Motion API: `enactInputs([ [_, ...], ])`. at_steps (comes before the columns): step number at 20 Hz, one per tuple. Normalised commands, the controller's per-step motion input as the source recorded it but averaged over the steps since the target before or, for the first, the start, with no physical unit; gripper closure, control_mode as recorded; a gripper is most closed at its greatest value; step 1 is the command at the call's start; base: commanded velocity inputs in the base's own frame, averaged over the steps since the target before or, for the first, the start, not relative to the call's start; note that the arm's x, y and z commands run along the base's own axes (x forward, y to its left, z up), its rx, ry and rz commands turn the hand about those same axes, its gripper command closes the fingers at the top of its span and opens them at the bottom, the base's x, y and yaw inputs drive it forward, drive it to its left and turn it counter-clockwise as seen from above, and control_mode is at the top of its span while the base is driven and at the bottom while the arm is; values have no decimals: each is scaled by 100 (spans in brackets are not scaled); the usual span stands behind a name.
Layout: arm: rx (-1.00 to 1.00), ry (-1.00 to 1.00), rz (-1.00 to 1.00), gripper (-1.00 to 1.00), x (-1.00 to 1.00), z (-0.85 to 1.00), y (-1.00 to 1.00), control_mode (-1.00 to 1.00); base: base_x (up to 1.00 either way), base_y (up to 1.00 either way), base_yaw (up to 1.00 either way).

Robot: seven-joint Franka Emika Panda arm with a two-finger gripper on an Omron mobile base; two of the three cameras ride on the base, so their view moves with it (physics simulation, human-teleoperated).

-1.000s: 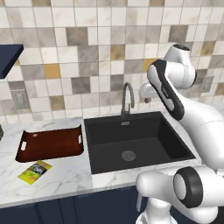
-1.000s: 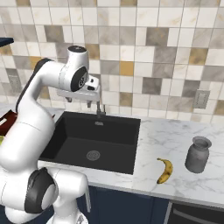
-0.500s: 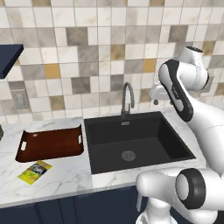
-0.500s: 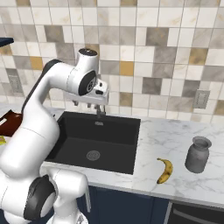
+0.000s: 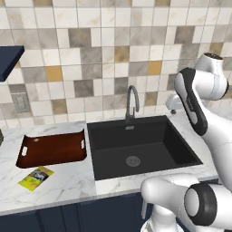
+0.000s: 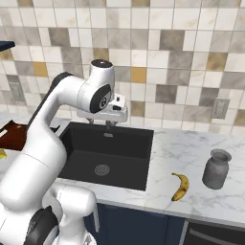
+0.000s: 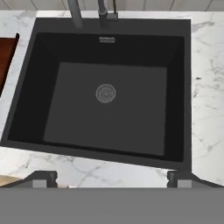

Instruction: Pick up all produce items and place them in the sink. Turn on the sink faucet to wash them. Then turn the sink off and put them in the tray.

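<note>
White marble counter point(image 6: 191, 158) carries banana point(image 6: 180, 186), grey jar point(image 6: 217, 168), tray point(image 5: 53, 149), yellow-green packet point(image 5: 36, 177).

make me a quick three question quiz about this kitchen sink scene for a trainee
1. True or false: the banana already lies in the sink.
2. The grey jar stands: A) in the tray, B) on the counter right of the sink, C) under the faucet?
3. The gripper hangs over the sink with its jaws ____.

Key: 1 false, it lies on the counter; 2 B; 3 open. The tray sits on the sink's other side, by the packet.
</note>
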Motion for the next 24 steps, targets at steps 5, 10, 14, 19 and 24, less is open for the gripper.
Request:
enactInputs([
  [5,0,-1,-7,-100,-29,-3,-63,-100,0,0,0],
  [10,0,0,-13,-100,-29,-20,-71,-100,0,0,0],
  [14,0,0,-16,-100,-25,-26,-70,-100,0,0,0],
  [19,-2,0,-10,-100,-2,-37,-58,-100,0,0,0],
  [24,-5,1,-7,-100,0,-22,-53,-100,0,0,0],
])
